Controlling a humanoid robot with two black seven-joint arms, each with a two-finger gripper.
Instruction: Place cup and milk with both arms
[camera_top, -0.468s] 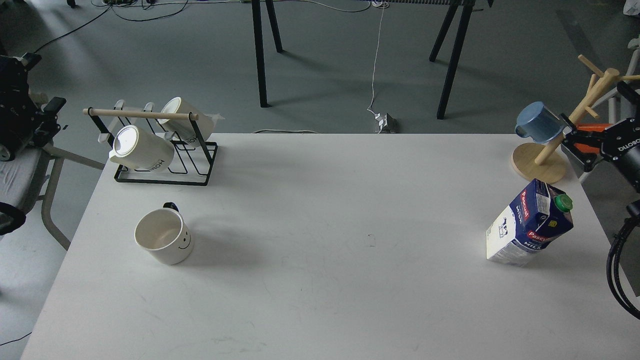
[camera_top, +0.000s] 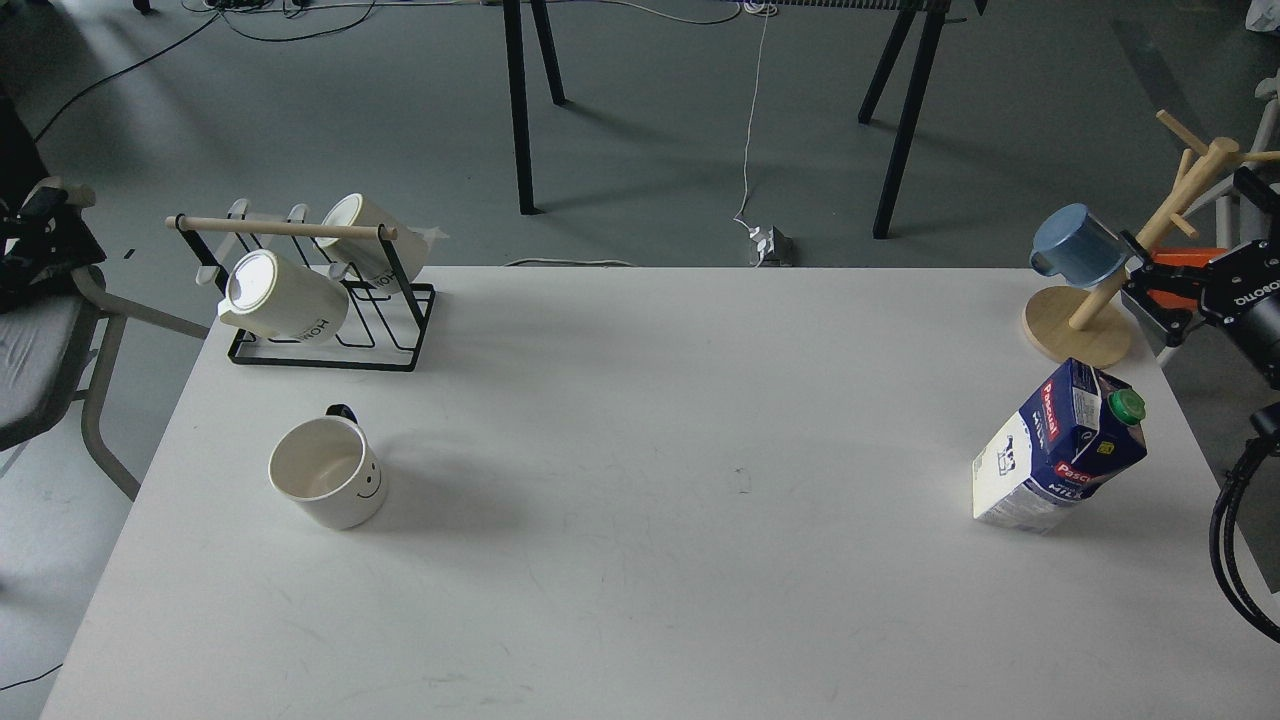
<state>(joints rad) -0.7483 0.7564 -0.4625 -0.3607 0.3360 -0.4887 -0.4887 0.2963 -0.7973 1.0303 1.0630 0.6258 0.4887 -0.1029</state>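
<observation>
A white cup (camera_top: 328, 486) with a smiley face and a black handle stands upright on the left of the white table (camera_top: 640, 600). A blue and white milk carton (camera_top: 1060, 447) with a green cap stands upright near the right edge. My right gripper (camera_top: 1148, 285) is black. It hovers at the table's right edge beside the mug tree, above and beyond the carton, with its jaws apart and empty. Only a small dark part of my left arm (camera_top: 25, 250) shows at the left edge, far from the cup; its fingers cannot be told apart.
A black wire rack (camera_top: 330, 340) with a wooden bar holds two white mugs at the back left. A wooden mug tree (camera_top: 1080, 325) with a blue cup (camera_top: 1078, 245) stands at the back right. A grey chair (camera_top: 40, 360) stands left of the table.
</observation>
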